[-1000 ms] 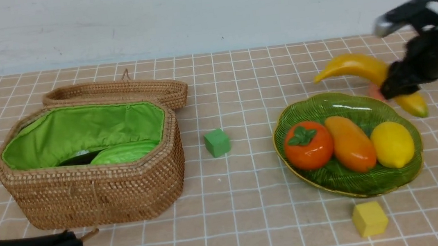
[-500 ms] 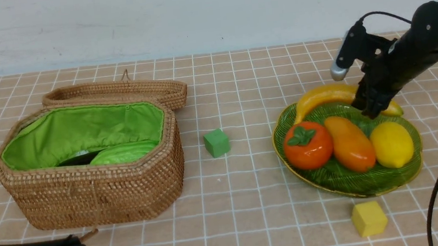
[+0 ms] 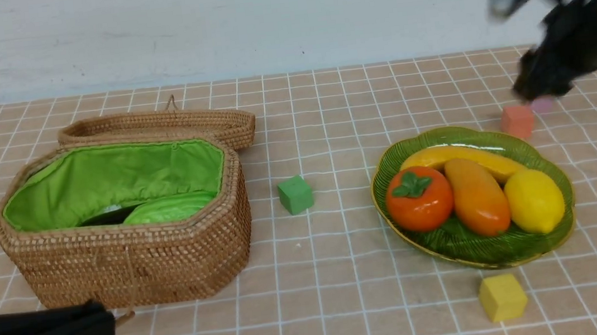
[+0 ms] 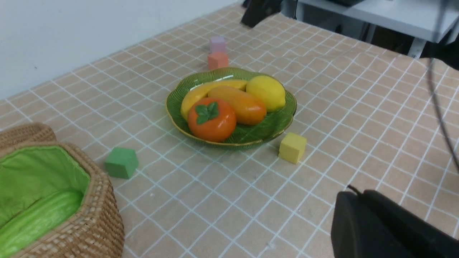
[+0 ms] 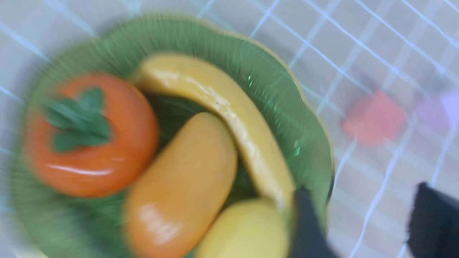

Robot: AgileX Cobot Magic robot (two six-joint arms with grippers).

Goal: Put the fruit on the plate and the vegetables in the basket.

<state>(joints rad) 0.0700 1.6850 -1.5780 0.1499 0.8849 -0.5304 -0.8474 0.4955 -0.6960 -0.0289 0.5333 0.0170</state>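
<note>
The green glass plate (image 3: 488, 251) at the right holds all the fruit: the banana (image 3: 460, 156) along its far side, the persimmon (image 3: 419, 198), the mango (image 3: 477, 196) and the lemon (image 3: 534, 201). My right gripper (image 3: 540, 89) is blurred, above and behind the plate's far right rim, open and empty (image 5: 364, 193). The wicker basket (image 3: 135, 265) stands open at the left with the light green gourd (image 3: 168, 209) and the dark eggplant (image 3: 104, 216) inside; the carrot is hidden. My left gripper (image 3: 109, 324) is shut and empty, raised in front of the basket.
A green cube (image 3: 296, 193) lies between basket and plate. A yellow cube (image 3: 502, 297) lies in front of the plate. An orange-red cube (image 3: 517, 121) and a pale purple cube (image 3: 541, 104) lie behind it. The basket lid (image 3: 159, 124) hangs open behind the basket.
My right gripper carried the banana over the plate, let it go there, and has risen back toward the far right. The left arm has barely moved.
</note>
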